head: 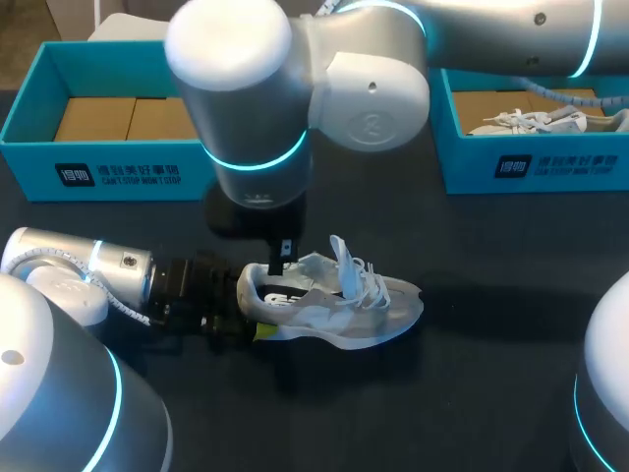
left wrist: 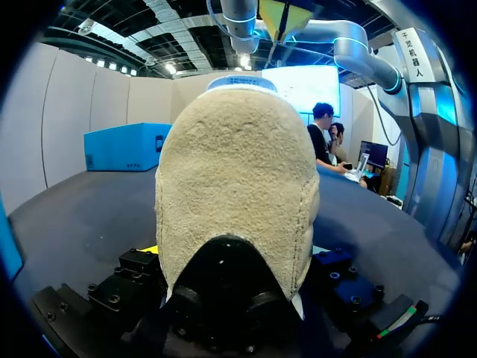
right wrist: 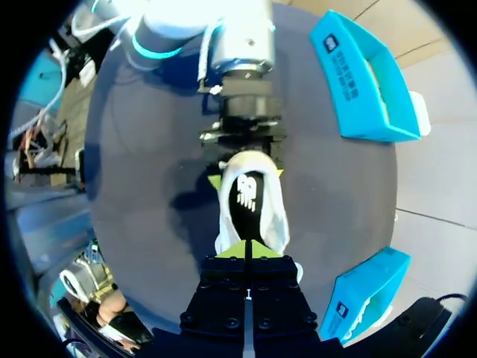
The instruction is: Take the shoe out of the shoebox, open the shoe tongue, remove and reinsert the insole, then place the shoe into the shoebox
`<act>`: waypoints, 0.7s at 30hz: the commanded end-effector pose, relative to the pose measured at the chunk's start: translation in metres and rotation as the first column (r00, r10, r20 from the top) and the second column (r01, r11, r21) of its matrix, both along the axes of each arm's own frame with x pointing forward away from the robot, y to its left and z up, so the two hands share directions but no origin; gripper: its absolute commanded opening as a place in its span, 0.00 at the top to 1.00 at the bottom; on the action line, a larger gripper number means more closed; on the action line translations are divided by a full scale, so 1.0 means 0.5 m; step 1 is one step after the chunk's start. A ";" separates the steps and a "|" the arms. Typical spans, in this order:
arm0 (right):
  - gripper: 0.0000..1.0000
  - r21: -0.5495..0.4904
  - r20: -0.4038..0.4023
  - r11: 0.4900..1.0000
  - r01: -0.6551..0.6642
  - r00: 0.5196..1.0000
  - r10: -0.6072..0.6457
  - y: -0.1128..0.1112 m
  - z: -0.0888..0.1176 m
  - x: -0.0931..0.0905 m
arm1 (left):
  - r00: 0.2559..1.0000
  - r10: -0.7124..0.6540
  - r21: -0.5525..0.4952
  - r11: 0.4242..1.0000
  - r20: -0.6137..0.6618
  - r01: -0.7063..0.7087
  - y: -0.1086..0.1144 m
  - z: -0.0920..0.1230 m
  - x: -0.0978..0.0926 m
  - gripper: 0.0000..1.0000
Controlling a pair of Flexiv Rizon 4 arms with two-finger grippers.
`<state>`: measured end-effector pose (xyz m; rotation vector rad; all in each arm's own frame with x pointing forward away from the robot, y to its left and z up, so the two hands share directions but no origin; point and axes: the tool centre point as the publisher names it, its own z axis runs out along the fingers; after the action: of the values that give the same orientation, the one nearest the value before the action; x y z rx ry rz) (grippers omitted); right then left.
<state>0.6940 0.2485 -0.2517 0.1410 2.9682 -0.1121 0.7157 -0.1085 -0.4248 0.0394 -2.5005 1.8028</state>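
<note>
The shoe [head: 339,300] lay on its sole on the worktop [head: 472,393], outside both boxes. The left claw [head: 251,324] clenched its heel from both sides. The right claw [head: 280,261] hung over the heel opening, tips pressed together, nothing visible between them. The shoe looked light, with a soft upper and a stiffer heel. The insole [right wrist: 247,205] was probably floppy and best pinched at its heel edge. Open worktop lay past the toe. The left box [head: 108,167] and right box [head: 531,172] stood well behind the shoe.
</note>
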 end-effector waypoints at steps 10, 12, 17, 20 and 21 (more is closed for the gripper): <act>1.00 0.024 -0.104 0.998 -0.052 0.993 0.055 -0.014 -0.098 0.049 | 1.000 0.001 0.001 1.000 0.000 -0.001 -0.005 -0.007 -0.001 1.00; 1.00 0.039 -0.121 0.997 -0.061 0.990 0.066 -0.012 -0.115 0.056 | 1.000 0.001 0.001 1.000 0.000 -0.001 -0.005 -0.007 -0.001 1.00; 1.00 0.078 -0.162 0.995 -0.068 0.984 0.079 -0.009 -0.154 0.066 | 1.000 0.001 0.001 1.000 0.000 -0.001 -0.005 -0.007 -0.001 1.00; 1.00 0.089 -0.188 0.994 -0.066 0.979 0.082 -0.009 -0.171 0.067 | 1.000 0.001 0.001 1.000 0.000 -0.001 -0.005 -0.007 -0.001 1.00; 1.00 0.088 -0.194 0.994 -0.069 0.977 0.085 -0.007 -0.176 0.067 | 1.000 0.001 0.001 1.000 0.000 -0.001 -0.005 -0.007 -0.001 1.00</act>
<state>0.7236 0.2445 -0.3285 0.0308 3.1448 -0.0091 0.7157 -0.1085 -0.4248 0.0393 -2.5005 1.8028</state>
